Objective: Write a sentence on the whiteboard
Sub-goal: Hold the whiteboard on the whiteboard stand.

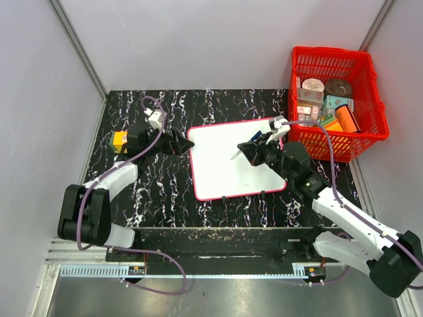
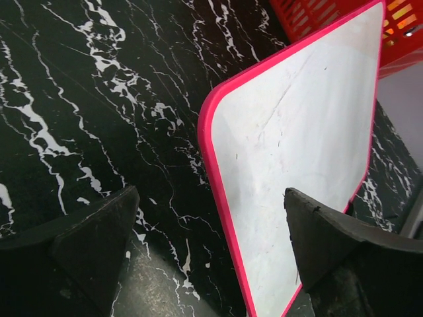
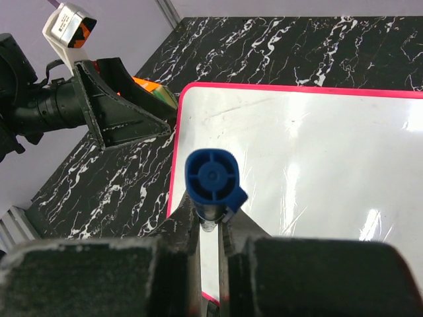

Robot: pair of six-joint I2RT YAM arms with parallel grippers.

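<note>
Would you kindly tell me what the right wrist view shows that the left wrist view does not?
Only the right wrist view shows the blue marker clamped in the right claw, plus an orange object behind the left claw. Only the left wrist view shows a corner of the red basket. Both show the whiteboard, bare of writing, the black marbled table, and the open left claw at the board's edge.

Bright, even light (glare on whiteboard (image 3: 310, 158))

Black marbled table (image 1: 165, 198) — whiteboard (image 1: 218, 172), red basket (image 1: 328, 50), yellow box (image 1: 119, 140) on it.
</note>
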